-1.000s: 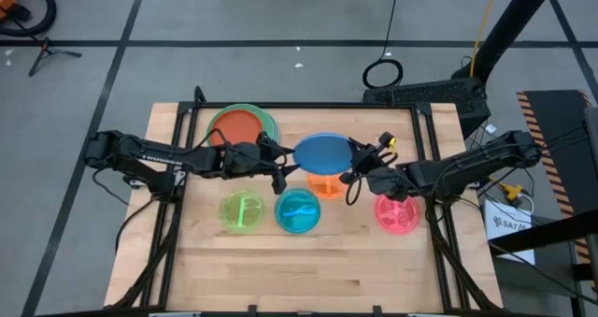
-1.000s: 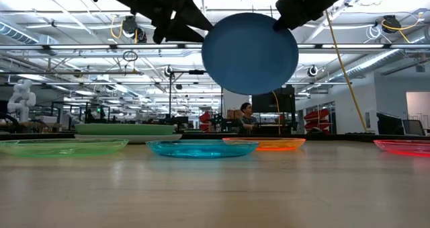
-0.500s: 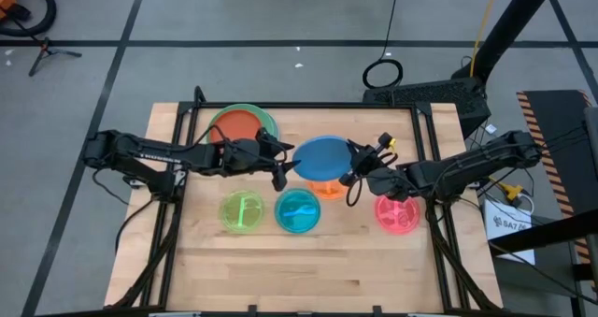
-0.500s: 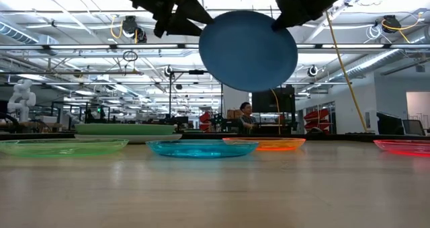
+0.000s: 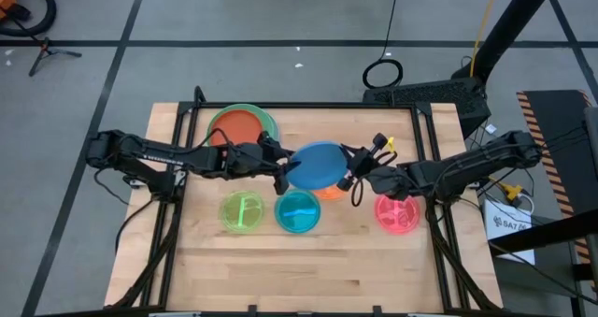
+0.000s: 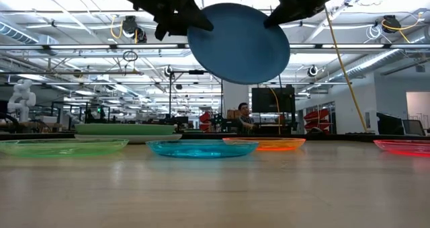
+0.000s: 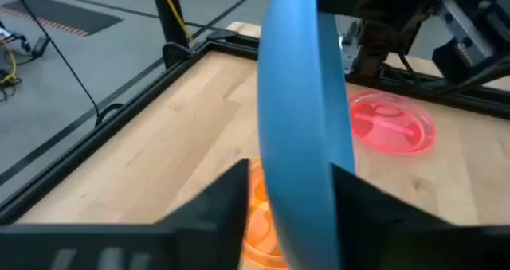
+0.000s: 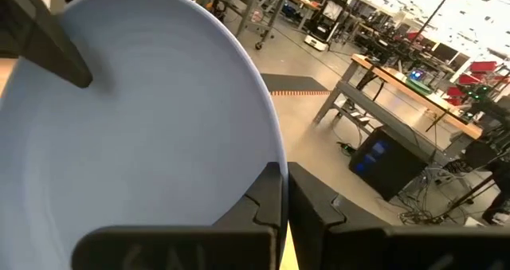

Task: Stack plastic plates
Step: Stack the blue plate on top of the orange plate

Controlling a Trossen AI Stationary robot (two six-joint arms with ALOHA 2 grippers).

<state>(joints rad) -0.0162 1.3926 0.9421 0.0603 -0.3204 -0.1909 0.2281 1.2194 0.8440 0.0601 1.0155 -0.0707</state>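
Blue plate (image 5: pixel 316 165), pinched by right gripper (image 5: pixel 352 175) mid-table as left gripper closes on the opposite rim, looks mid-handover; next, one must let go.

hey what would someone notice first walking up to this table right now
The blue plate, held in the air above the middle of the table, with the right gripper clamped on one edge and the left gripper closing on the opposite one. Below it sit the small see-through plates: lime, cyan, orange and pink.

Raised plate (image 5: pixel 317 165) between both grippers, above table (image 5: pixel 374 252) centre.
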